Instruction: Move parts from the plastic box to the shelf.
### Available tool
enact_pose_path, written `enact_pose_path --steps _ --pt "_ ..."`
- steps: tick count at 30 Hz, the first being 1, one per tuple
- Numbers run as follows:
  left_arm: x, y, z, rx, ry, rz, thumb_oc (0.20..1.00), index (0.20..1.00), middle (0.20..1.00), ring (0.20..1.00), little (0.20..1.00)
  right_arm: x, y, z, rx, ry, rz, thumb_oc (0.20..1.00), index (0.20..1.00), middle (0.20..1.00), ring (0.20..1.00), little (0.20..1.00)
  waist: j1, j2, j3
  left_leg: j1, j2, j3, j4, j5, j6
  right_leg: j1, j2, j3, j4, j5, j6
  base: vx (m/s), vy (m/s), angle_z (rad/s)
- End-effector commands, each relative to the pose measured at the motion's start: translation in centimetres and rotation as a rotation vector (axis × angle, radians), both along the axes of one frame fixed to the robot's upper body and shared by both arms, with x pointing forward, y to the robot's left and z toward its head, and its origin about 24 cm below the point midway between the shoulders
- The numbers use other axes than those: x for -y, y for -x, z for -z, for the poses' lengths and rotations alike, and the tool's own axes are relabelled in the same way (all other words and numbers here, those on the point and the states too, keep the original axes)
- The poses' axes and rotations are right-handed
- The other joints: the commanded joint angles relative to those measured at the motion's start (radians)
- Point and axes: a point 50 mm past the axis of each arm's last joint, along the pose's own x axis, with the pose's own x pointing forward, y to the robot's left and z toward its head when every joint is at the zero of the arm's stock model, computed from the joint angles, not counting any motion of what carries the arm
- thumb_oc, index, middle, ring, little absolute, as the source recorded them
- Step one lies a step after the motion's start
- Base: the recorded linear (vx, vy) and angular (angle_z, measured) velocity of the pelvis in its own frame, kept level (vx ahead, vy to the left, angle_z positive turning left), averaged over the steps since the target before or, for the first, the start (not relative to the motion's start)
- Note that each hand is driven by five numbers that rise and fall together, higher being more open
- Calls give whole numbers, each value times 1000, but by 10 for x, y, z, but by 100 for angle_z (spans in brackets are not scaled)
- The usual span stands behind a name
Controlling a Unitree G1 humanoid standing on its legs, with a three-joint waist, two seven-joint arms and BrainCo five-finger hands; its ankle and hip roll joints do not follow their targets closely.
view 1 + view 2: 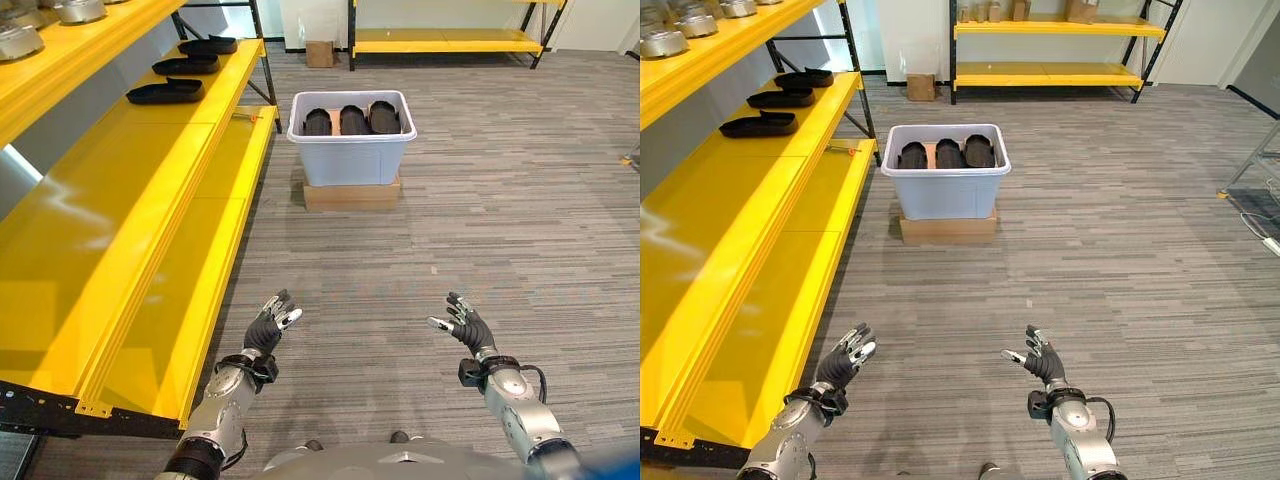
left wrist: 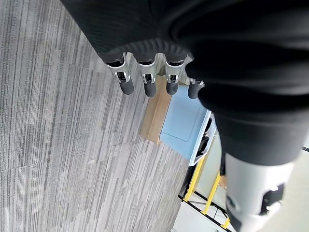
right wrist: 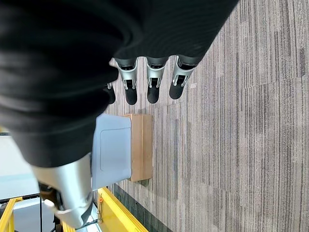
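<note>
Both hands, left hand (image 1: 268, 330) and right hand (image 1: 466, 326), hanging relaxed-open, empty; plastic box (image 1: 351, 160) well beyond fingertips, risking short reach

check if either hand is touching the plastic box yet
Apart. The left eye view shows the left hand and right hand open over bare floor, with the plastic box well ahead of them.

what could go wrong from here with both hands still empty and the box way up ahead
1. The plastic box sits on a low cardboard base; a clumsy pull on a part could likely shift it.
2. The three black parts are packed side by side, so the left hand or right hand may snag a neighbour.
3. The yellow shelf edge juts close on the left; walking forward risks clipping it.
</note>
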Motion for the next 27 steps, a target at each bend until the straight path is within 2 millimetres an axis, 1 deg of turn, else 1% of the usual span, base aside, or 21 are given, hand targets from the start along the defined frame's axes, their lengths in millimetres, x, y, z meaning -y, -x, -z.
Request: enact_pose_path --steps 1,2,3,4,5,6,8,9,10,11,12,14,16,18,21,22,23,25,27 --pt "-3 -22 -17 100 -25 14 1000 1000 1000 1000 1000 5 -25 -27 157 -23 33 1000 1000 1000 1000 1000 -8 -6 1 17 -22 3 12 -83 16 -35 -39 -9 111 -31 93 -8 169 1" --pt "-3 -23 -19 120 -15 -22 1000 1000 1000 1000 1000 1 -26 -27 165 -27 32 1000 1000 1000 1000 1000 -10 -4 10 6 -30 9 12 -88 40 -78 -48 -8 230 -37 102 -11 185 -4" --pt "-3 -24 -20 129 -10 -32 1000 1000 1000 1000 1000 0 -27 -28 167 -30 31 1000 1000 1000 1000 1000 -11 -3 13 3 -33 12 12 -88 46 -92 -49 -6 263 -37 105 -48 245 -10" --pt "-3 -30 -26 156 -17 -46 1000 1000 1000 1000 1000 -5 -28 -29 175 -55 32 1000 1000 1000 1000 1000 -11 2 37 -6 -37 19 12 -89 63 -182 -68 -13 433 1 124 -58 199 -14" --pt "-1 -34 -30 167 -8 -48 1000 1000 1000 1000 1000 -9 -30 -31 189 -60 14 1000 1000 1000 1000 1000 -14 8 73 5 -34 14 12 -97 64 -281 -107 -37 567 62 140 -40 182 -15" --pt "0 -34 -31 167 -7 -42 1000 1000 1000 1000 1000 -10 -30 -32 198 -48 7 1000 1000 1000 1000 1000 -17 8 81 9 -35 9 12 -99 62 -296 -111 -37 573 72 142 84 44 -3" --pt "5 -34 -30 146 -24 3 1000 1000 1000 1000 1000 -7 -26 -33 214 -12 31 1000 1000 1000 1000 1000 -40 -8 99 40 -44 -27 12 -113 49 -321 -92 -15 419 118 149 268 -145 24" --pt "7 -33 -29 139 -52 17 1000 1000 1000 1000 1000 -3 -24 -33 222 37 40 1000 1000 1000 1000 1000 -45 -17 104 53 -48 -39 12 -120 46 -316 -92 -5 339 152 158 314 -214 37" --pt "6 -32 -29 147 -94 13 1000 1000 1000 1000 1000 -1 -23 -34 230 42 50 1000 1000 1000 1000 1000 -48 -24 107 63 -51 -46 12 -126 44 -316 -100 5 279 188 170 283 -209 47" --pt "5 -32 -29 162 -126 3 1000 1000 1000 1000 1000 0 -23 -35 239 25 70 1000 1000 1000 1000 1000 -50 -29 109 71 -52 -53 12 -133 43 -322 -109 17 234 221 181 278 -207 57" --pt "4 -31 -30 164 -123 -13 1000 1000 1000 1000 1000 3 -21 -37 248 20 96 1000 1000 1000 1000 1000 -55 -31 114 80 -51 -64 12 -141 42 -336 -118 36 196 249 192 267 -195 51" --pt "2 -28 -29 170 -104 -33 1000 1000 1000 1000 1000 9 -16 -37 255 37 139 1000 1000 1000 1000 1000 -63 -31 121 94 -43 -72 12 -147 41 -352 -125 65 170 267 198 276 -184 29" --pt "2 -24 -28 171 -105 -34 1000 1000 1000 1000 1000 15 -11 -37 253 46 169 1000 1000 1000 1000 1000 -73 -32 121 103 -37 -67 12 -146 37 -328 -114 73 150 256 198 281 -183 45" --pt "4 -22 -26 166 -107 -25 1000 1000 1000 1000 1000 19 -9 -37 246 67 198 1000 1000 1000 1000 1000 -76 -38 113 105 -37 -62 14 -144 36 -320 -113 78 150 266 196 265 -208 48" --pt "5 -21 -29 201 -92 -31 1000 1000 1000 1000 1000 21 -9 -35 243 69 235 1000 1000 1000 1000 1000 -72 -40 101 104 -29 -46 43 -164 36 -298 -109 52 147 237 188 228 -197 28" --pt "5 -20 -31 212 -85 -35 1000 1000 1000 1000 1000 22 -10 -35 246 70 240 1000 1000 1000 1000 1000 -69 -41 97 102 -26 -40 57 -169 36 -291 -107 42 148 218 180 191 -162 19" --pt "4 -19 -32 228 -78 -38 1000 1000 1000 1000 1000 23 -10 -36 249 73 244 1000 1000 1000 1000 1000 -67 -40 91 99 -22 -37 72 -174 35 -283 -102 33 149 194 170 270 -216 8" --pt "5 -16 -35 260 -55 -58 1000 1000 1000 1000 1000 26 -12 -37 253 90 239 1000 1000 1000 1000 1000 -63 -34 68 107 -12 -27 109 -195 28 -255 -81 9 148 120 127 358 -270 2" --pt "7 -13 -35 279 -39 -76 1000 1000 1000 1000 1000 28 -14 -38 253 99 227 1000 1000 1000 1000 1000 -62 -31 46 107 -5 -25 169 -216 16 -235 -56 8 143 84 88 329 -278 -6"
